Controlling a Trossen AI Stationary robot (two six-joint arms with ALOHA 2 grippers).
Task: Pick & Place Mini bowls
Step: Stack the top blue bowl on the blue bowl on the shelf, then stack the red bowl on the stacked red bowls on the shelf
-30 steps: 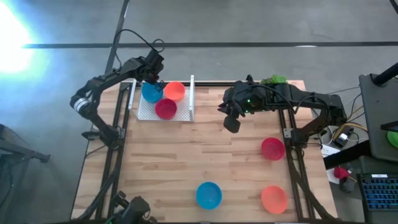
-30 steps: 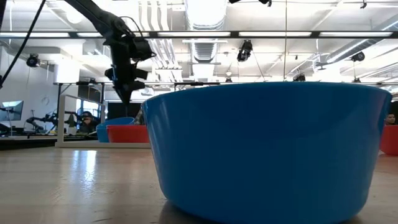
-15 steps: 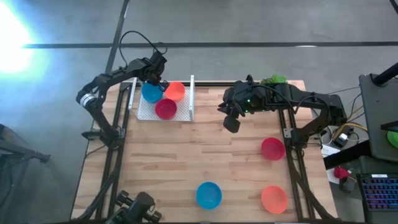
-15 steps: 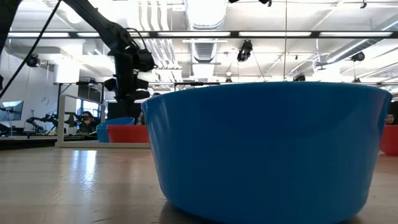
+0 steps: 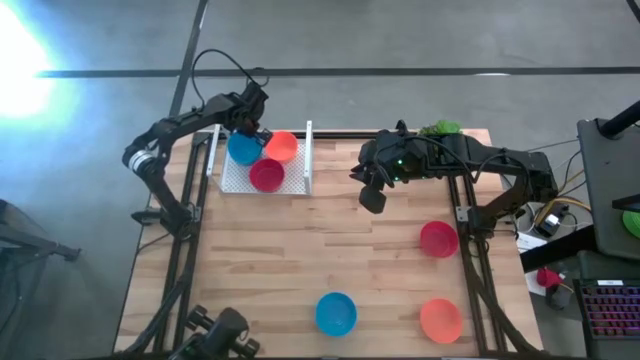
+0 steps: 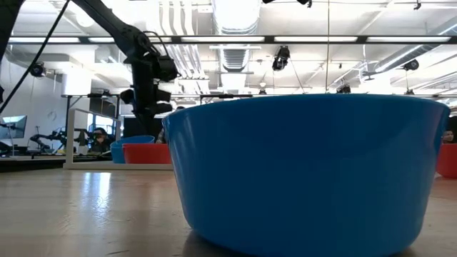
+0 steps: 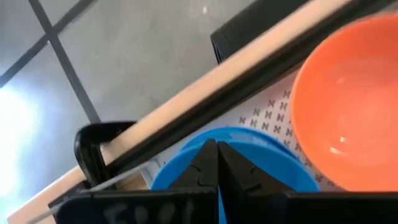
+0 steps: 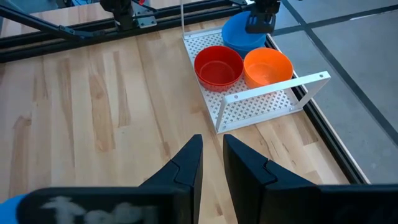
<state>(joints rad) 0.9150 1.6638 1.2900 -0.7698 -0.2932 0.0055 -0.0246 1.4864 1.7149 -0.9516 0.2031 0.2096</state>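
A white perforated tray stands at the table's far left. In it sit a blue mini bowl, an orange one and a red one. My left gripper is shut, its tips pointing down over the tray's blue bowl, at the bowl's far rim, beside the orange bowl. My right gripper hovers open above mid-table with nothing between its fingers. A red bowl, a blue bowl and an orange bowl rest upright on the wood. My left gripper has its shut tips right at the far rim of the blue bowl in the tray, slanting down from the far side. Its own fingers cover the spot, so I cannot tell whether they touch the rim.
The tray's upright end wall faces mid-table. A black clamp grips the table's far edge behind the tray. A green plant sits at the far right edge. In the low view the near blue bowl blocks most of the table.
My left gripper has sunk toward the blue bowl in the tray and rolled a little about its own line. The bowls stand where they were.
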